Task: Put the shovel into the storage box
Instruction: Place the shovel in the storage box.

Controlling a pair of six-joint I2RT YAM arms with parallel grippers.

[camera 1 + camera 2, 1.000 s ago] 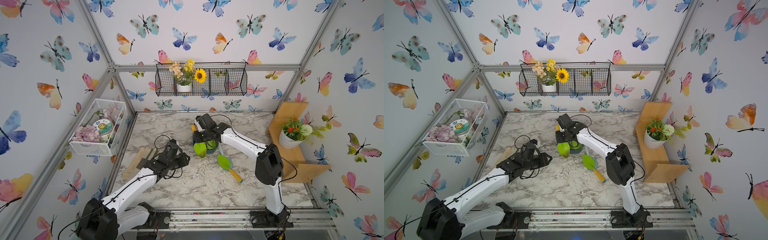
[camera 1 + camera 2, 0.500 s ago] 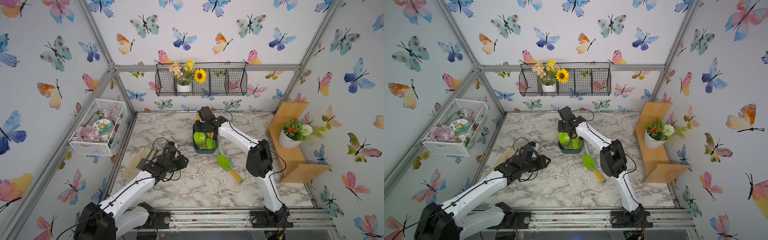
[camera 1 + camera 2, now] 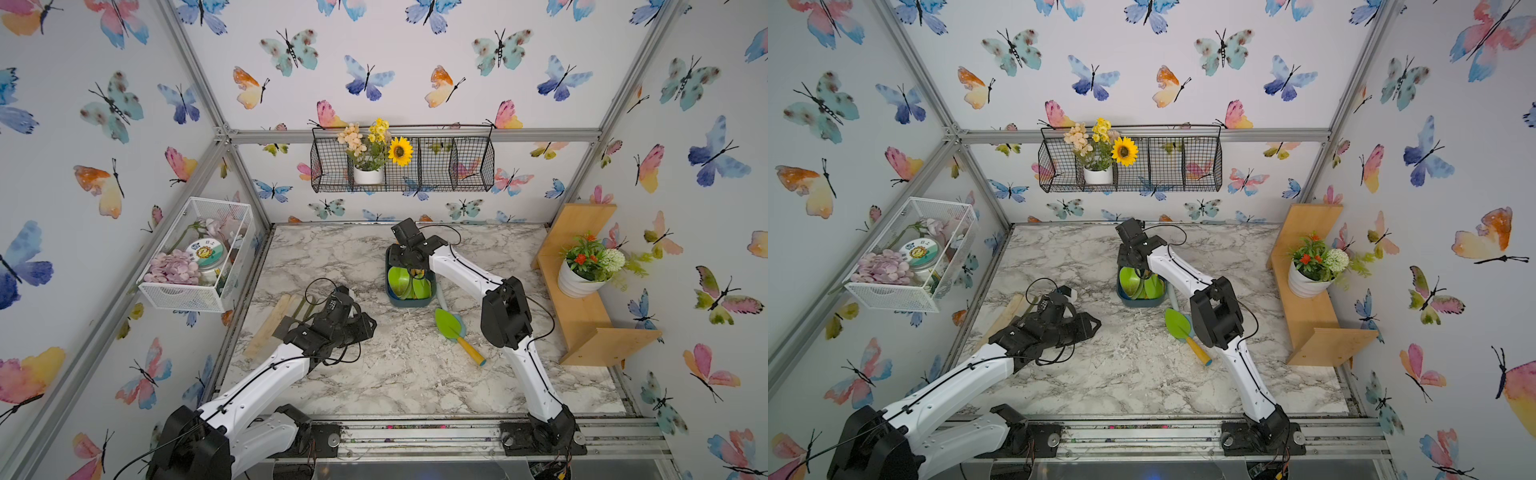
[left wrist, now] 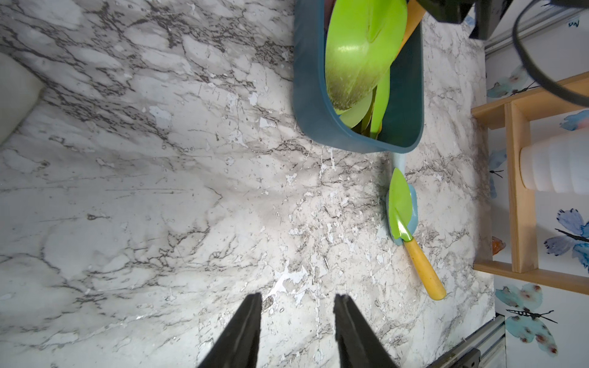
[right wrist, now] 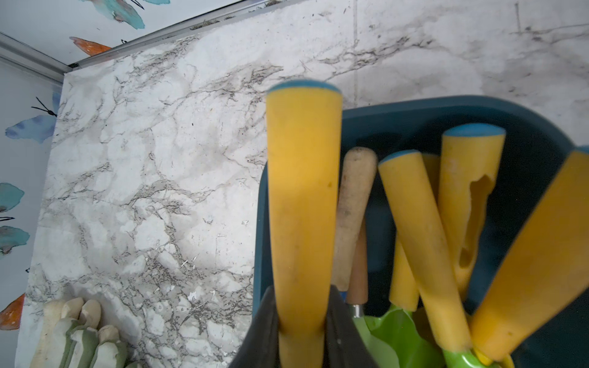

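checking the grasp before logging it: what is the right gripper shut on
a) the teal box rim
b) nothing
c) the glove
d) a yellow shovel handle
d: the right wrist view shows the right gripper clamped on both sides of a yellow shovel handle.

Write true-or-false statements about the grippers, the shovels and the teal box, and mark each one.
1. The right gripper is shut on a shovel with a blue-capped yellow handle. True.
2. The left gripper holds a shovel. False: its jaws are open and empty above the marble-patterned tabletop.
3. The dark teal rectangular plastic storage box is empty. False: several yellow-handled shovels lie in it.
4. A green-bladed shovel with a yellow handle lies on the tabletop outside the storage box. True.
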